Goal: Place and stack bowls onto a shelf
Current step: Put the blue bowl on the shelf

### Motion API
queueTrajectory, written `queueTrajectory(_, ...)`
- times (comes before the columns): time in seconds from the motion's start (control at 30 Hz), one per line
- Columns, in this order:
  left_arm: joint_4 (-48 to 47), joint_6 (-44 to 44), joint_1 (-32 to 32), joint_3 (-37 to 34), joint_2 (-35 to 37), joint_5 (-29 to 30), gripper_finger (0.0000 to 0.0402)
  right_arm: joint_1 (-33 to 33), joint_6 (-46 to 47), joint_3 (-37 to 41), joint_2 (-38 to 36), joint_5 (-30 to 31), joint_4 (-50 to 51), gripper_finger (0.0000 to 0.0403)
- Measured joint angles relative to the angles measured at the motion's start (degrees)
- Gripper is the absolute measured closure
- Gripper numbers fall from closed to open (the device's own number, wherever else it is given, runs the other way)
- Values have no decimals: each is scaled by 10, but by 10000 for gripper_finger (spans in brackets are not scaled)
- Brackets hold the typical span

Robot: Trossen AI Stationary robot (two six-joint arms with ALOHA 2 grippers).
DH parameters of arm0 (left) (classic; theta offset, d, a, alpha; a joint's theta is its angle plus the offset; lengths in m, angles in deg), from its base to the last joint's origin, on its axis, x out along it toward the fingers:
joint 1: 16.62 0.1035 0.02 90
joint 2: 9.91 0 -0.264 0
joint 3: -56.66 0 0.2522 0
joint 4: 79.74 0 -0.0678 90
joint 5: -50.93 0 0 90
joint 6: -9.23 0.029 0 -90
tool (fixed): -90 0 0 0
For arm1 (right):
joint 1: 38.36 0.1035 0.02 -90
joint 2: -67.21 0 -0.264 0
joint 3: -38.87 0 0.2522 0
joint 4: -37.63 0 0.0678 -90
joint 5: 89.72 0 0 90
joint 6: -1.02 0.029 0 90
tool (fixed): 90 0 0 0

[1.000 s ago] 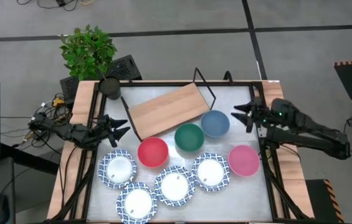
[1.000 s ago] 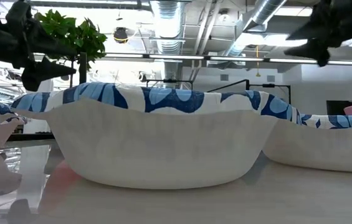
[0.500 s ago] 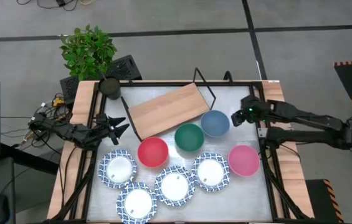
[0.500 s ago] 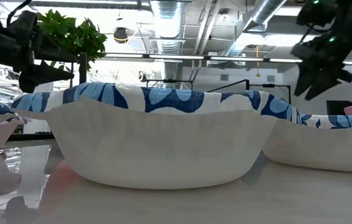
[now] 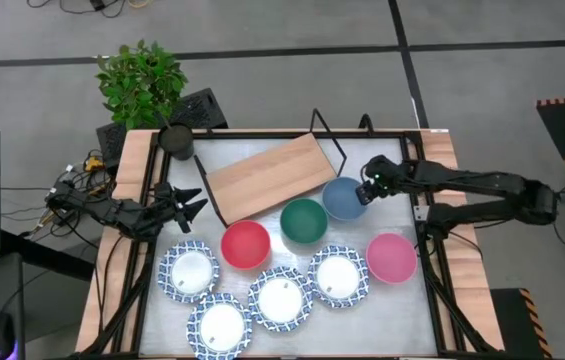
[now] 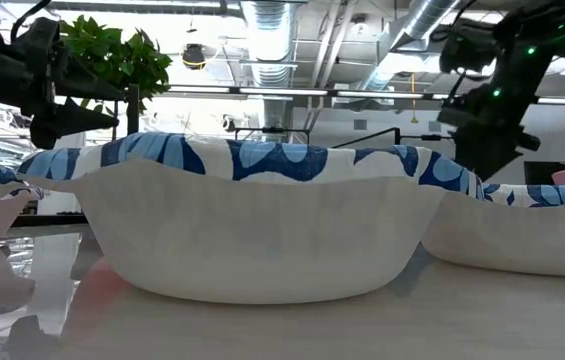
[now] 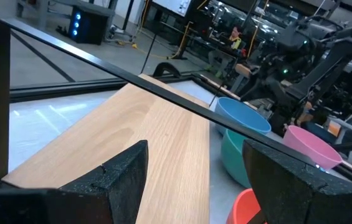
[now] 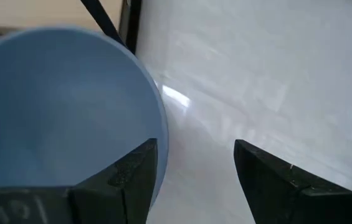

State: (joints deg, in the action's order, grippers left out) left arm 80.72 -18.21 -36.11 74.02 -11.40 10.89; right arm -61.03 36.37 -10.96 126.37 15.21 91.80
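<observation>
The shelf [image 5: 267,177], a light-brown board on a black wire frame [image 7: 163,87], stands at the far middle of the table with nothing on it. In front of it, the blue [image 5: 344,198], green [image 5: 304,221], red [image 5: 245,245] and pink [image 5: 392,257] bowls rest on their bases on the tabletop. Several white bowls with blue rims [image 5: 282,298] sit nearer the front edge. My right gripper [image 5: 367,185] hangs open, slanting down, over the blue bowl's right rim [image 8: 154,118], and touches nothing. My left gripper [image 5: 190,205] waits open and level at the table's left side, pointing at the shelf [image 7: 132,137].
A potted plant [image 5: 142,80] and a dark round object [image 5: 176,140] stand at the far left corner. Wooden rails [image 5: 132,200] run along the table's left and right edges. In the low view a white patterned bowl [image 6: 262,230] fills the foreground.
My right gripper has gone down and toward the table's left, to the blue bowl's right rim, and has tipped from nearly level to a steep downward slant. Its fingers have stayed open. No bowl has moved.
</observation>
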Motion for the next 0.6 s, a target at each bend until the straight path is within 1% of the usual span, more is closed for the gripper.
queueTrajectory(0.23, 0, 2, 0, 0, 0, 0, 156, 0, -13, 0, 62, 0, -8, 166)
queueTrajectory(0.33, 0, 2, 0, 0, 0, 0, 156, 0, -14, 0, 82, -7, -8, 182)
queueTrajectory(0.43, -1, 2, 0, 0, 0, 0, 156, 0, -14, 0, 94, -9, -8, 226)
queueTrajectory(0.5, -1, 2, 0, 0, 0, 0, 156, 0, -15, 0, 96, -9, -8, 271)
queueTrajectory(0.6, -1, 2, 0, 0, 0, 0, 156, 0, -12, 0, 93, -9, -14, 350)
